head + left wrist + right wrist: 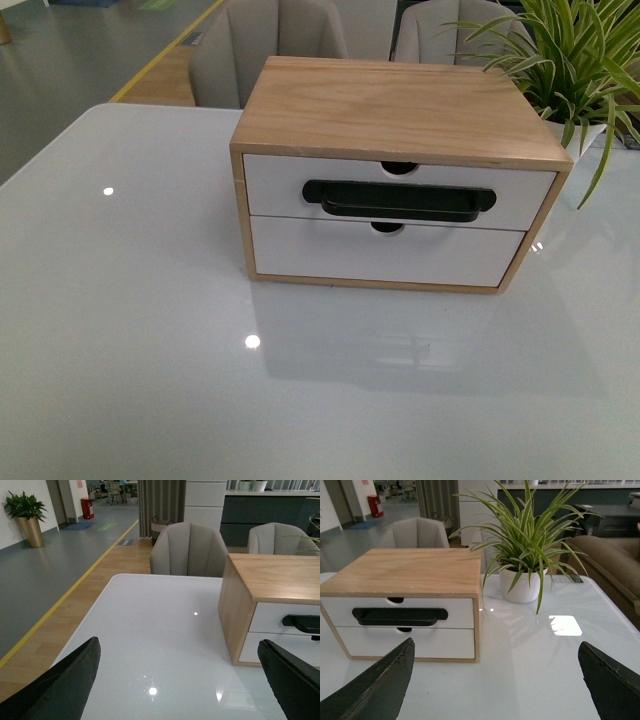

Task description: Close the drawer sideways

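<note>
The drawer (400, 199), centre frame, appears about flush with its wooden cabinet (400, 110), so little seems left; both grippers (185, 680) (495, 680) hang spread, empty.

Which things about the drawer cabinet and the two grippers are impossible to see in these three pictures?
- Inside of the drawer: hidden in every view by its white front and the wooden cabinet.
- Cabinet's right part, left wrist view: cut off by the picture edge, including most of the black handle.
- Cabinet's back: faces away in all views.
- Left gripper and right gripper: only two dark fingers show, the rest cut off by the bottom edge; neither arm appears in the front view.
</note>
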Controlling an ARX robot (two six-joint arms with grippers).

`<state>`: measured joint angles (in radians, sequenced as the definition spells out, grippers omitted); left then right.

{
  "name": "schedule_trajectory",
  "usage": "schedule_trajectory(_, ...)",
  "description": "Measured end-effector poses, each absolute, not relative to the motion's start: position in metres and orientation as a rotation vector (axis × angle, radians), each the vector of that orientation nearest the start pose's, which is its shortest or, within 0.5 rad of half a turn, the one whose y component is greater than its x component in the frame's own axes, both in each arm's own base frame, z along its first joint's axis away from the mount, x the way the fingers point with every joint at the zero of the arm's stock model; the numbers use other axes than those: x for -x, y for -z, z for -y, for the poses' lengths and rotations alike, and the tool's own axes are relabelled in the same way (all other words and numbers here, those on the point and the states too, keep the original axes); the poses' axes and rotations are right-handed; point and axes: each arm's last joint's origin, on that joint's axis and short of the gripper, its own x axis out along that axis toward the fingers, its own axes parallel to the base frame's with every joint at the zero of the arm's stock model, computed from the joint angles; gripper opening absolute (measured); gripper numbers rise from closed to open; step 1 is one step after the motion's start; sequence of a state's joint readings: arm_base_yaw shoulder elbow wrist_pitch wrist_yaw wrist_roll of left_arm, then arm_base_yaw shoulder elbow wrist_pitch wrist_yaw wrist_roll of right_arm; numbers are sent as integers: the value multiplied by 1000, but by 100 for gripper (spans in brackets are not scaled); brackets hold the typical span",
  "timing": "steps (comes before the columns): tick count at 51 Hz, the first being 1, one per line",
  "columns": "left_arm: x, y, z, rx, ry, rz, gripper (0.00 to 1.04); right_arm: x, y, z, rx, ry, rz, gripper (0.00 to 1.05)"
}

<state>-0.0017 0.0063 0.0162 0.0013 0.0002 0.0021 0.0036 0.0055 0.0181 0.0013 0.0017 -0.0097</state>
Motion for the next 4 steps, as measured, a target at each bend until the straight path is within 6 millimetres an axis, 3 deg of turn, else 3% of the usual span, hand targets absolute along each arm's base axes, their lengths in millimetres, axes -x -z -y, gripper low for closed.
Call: schedule_trajectory(4,-97,-169,0,-2,2,11,96,-97,-169,0,10,-2,14,96)
